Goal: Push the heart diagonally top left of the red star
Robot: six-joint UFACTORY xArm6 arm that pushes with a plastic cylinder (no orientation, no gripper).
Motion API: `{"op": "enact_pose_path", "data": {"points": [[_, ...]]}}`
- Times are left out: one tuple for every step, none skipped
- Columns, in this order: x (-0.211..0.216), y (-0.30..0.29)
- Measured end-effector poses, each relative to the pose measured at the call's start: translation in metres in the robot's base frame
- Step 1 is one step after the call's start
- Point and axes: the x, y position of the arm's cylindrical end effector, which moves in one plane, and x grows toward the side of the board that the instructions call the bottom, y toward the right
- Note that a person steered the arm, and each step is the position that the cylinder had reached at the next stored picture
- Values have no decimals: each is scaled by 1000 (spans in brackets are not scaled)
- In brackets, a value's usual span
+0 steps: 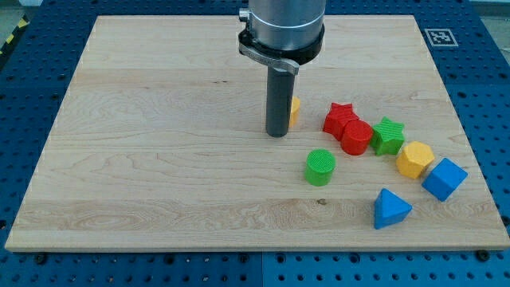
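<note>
Since the rod hides most of it, only a sliver of a yellow block (296, 111) shows at the rod's right edge, presumably the heart, though its shape can't be made out. My tip (277, 134) sits on the wooden board (159, 159), touching or just beside that yellow block on its left; the rod has no jaws, so nothing is clamped. The red star (340, 117) lies near, to the view's right, touching a red cylinder (356, 137), with a green star (388, 135) beyond. Green cylinder (319, 167), yellow hexagon (414, 159) and two blue blocks lie lower. The heart looks like light, rigid plastic, likely sliding easily on smooth wood and spinning if hit off-centre. Best contact: a flat side, pushed through its middle.
</note>
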Motion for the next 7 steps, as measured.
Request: {"op": "enact_pose_path", "data": {"points": [[-3, -44], [-20, -49], [-21, -38], [-21, -30], [-21, -16], [-21, -6], [-15, -5]]}}
